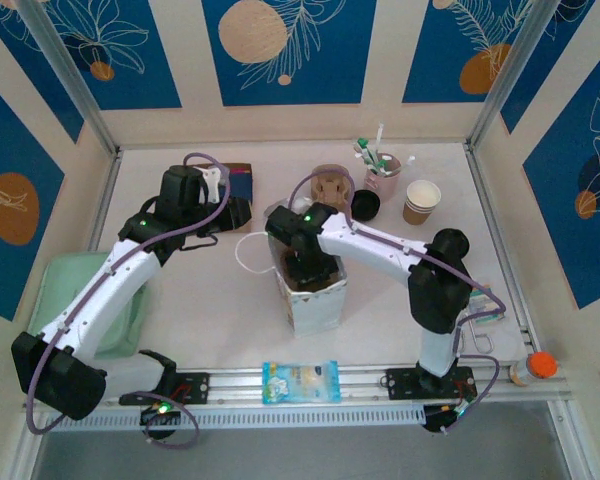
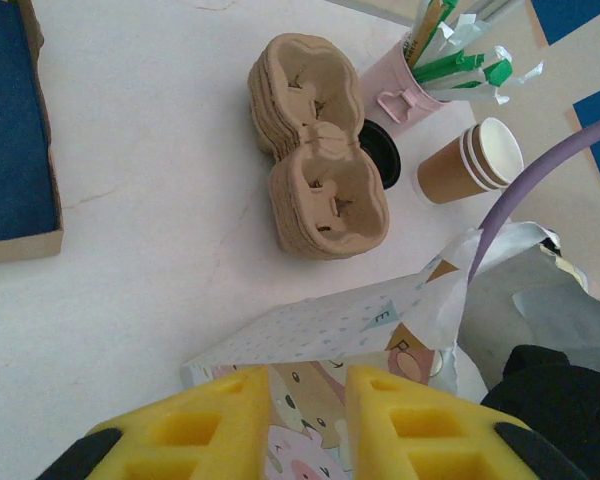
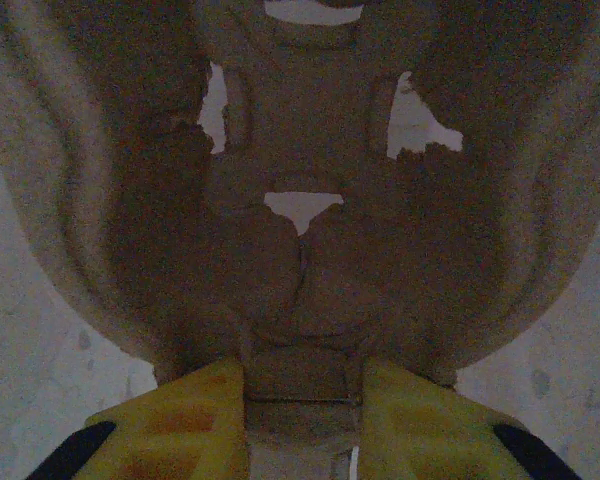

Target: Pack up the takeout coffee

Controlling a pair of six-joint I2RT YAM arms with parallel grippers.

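Note:
A patterned paper bag [image 1: 316, 306] [image 2: 352, 318] stands open at the table's middle. My left gripper [image 1: 240, 214] [image 2: 307, 388] is part open above the table, with nothing between its yellow fingers. My right gripper [image 1: 306, 268] [image 3: 302, 378] reaches down into the bag and is shut on a brown pulp cup carrier [image 3: 310, 260], gripped at its central ridge. It is dark inside the bag. The carrier's cup holes show no cup. The takeout coffee is out of view.
At the back stand a stack of pulp carriers [image 1: 330, 186] [image 2: 315, 150], a black lid [image 1: 366, 205], a pink cup of stirrers [image 1: 383, 178] and nested brown cups [image 1: 421, 201] [image 2: 470, 165]. A blue-lined box [image 1: 242, 182] sits back left, a green tray [image 1: 90, 300] left, a snack packet [image 1: 300, 380] at the front rail.

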